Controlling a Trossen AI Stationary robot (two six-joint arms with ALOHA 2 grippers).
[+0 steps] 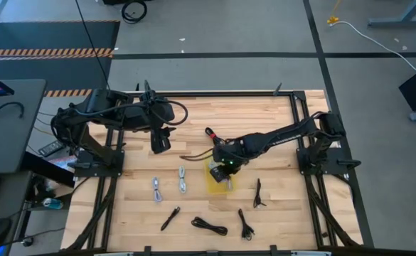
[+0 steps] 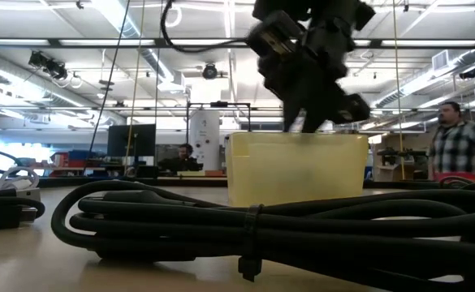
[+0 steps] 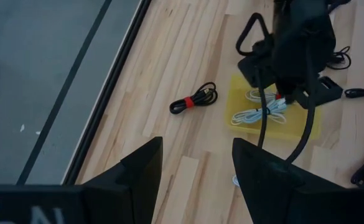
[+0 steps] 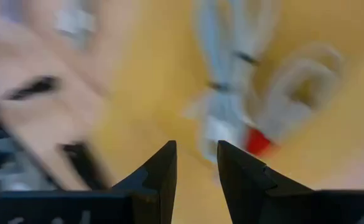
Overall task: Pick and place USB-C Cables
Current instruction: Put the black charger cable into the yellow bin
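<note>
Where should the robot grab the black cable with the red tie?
Probably at the middle of the black cable, over its red tie, coming straight down from above. It lies flat on the table as a long thin loop, and the tie pinches the strands together there, so narrow fingers could close across it.

Floor [image 1: 215, 28]: grey concrete w/ dark seam lines; hazard-striped strip [image 1: 48, 52] at far left. Ceiling [image 2: 99, 32] open, w/ exposed beams, ducts, long strip lights [image 2: 131, 20]. Rear of hall: white tank [image 2: 204, 138], dark monitor [image 2: 131, 139], seated person [image 2: 185, 156], standing person in plaid shirt [image 2: 456, 142].
</note>
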